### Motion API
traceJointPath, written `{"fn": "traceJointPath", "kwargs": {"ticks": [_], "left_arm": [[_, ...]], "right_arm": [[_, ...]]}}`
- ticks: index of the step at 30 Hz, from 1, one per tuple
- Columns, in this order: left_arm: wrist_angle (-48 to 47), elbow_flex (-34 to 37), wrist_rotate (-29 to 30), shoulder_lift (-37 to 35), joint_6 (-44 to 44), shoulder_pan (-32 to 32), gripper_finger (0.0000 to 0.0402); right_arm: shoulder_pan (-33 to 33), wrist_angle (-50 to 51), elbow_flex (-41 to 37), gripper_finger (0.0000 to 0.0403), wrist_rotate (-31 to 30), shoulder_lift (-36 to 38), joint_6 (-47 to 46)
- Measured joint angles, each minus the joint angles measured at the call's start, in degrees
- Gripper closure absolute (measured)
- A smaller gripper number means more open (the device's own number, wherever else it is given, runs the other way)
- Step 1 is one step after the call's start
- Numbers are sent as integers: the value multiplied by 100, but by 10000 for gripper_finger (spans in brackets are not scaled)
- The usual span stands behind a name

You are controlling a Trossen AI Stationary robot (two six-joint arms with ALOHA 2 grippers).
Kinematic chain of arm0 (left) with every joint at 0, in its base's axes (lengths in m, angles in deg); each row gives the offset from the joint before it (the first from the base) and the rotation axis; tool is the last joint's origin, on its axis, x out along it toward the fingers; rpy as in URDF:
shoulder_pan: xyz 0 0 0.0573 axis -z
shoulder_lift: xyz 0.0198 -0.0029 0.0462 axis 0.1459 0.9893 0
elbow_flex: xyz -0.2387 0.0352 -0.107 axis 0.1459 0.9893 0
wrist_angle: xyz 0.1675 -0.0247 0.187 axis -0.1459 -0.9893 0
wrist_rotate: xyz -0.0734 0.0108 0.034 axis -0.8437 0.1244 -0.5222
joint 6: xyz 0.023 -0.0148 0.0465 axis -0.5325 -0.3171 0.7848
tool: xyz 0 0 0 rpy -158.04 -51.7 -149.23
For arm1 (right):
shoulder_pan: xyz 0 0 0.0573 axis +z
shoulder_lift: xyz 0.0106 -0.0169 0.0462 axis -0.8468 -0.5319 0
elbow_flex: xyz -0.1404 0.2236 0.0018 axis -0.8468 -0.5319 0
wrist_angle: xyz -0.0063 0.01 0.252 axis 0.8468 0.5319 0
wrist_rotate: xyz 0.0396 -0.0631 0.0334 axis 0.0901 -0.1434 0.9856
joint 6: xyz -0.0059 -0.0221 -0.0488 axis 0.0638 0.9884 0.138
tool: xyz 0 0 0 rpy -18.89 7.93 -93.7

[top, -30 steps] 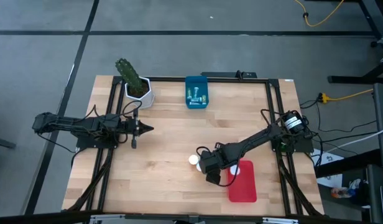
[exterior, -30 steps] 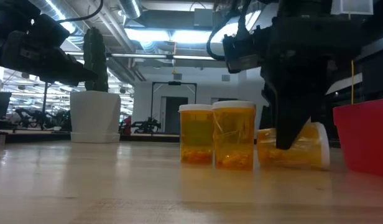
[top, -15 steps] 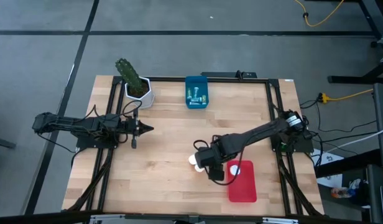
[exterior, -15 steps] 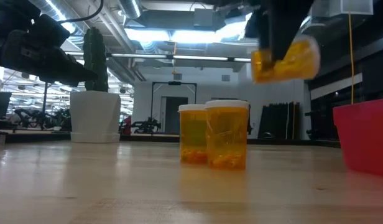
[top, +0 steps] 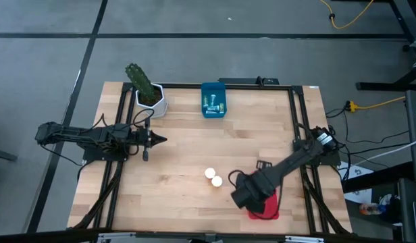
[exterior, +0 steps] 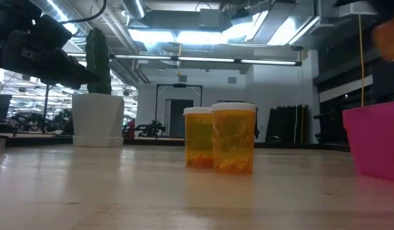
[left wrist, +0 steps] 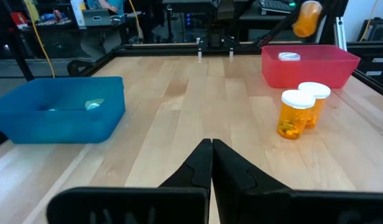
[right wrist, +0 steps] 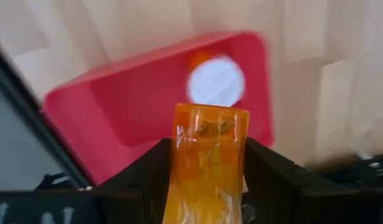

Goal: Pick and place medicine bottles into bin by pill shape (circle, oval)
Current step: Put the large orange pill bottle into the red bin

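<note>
Fingers of the right hand (right wrist: 207,186) are clamped on an orange bottle (right wrist: 208,163), one dark finger on each side of its body, and the hand hangs in the air above the red bin (top: 267,206) near the tabletop's front right corner. Seen from the right wrist, the held bottle points down toward the bin, where one bottle with a white cap (right wrist: 216,81) already lies (an orange edge shows at its rim). From the left wrist the held bottle shows as an orange blur above the bin's far side.

Two more orange bottles (exterior: 233,138) stand upright just beside each other, touching or nearly so, on the tabletop (top: 181,162) to the left of the red bin, toward the front edge; their white caps show from above.

A blue bin (top: 213,100) sits at the middle of the back edge with small pale bottles (top: 212,102) inside. A white pot with a cactus (top: 149,94) stands near the back left corner.

The left hand (top: 159,140) waits by the left edge, its fingers pressed together and holding nothing.
</note>
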Motion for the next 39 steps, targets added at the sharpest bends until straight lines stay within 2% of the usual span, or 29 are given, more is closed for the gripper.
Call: {"fn": "traceJointPath", "kwargs": {"ticks": [8, 15, 23, 33, 39], "left_arm": [[0, 0, 0, -1, 1, 0, 401], [2, -1, 0, -2, 1, 0, 401], [0, 1, 2, -2, 4, 0, 401], [0, 1, 0, -2, 10, -2, 401], [0, 0, 1, -1, 12, -1, 401]], "right_arm": [[423, -377, -98, 222, 147, 7, -364], [367, -1206, -905, 222, 1095, -7, -338], [171, -1762, -1266, 222, 1421, 8, -131], [127, -2156, -1434, 214, 1420, 2, 461], [122, -2195, -1434, 210, 1357, 2, 256]]}}
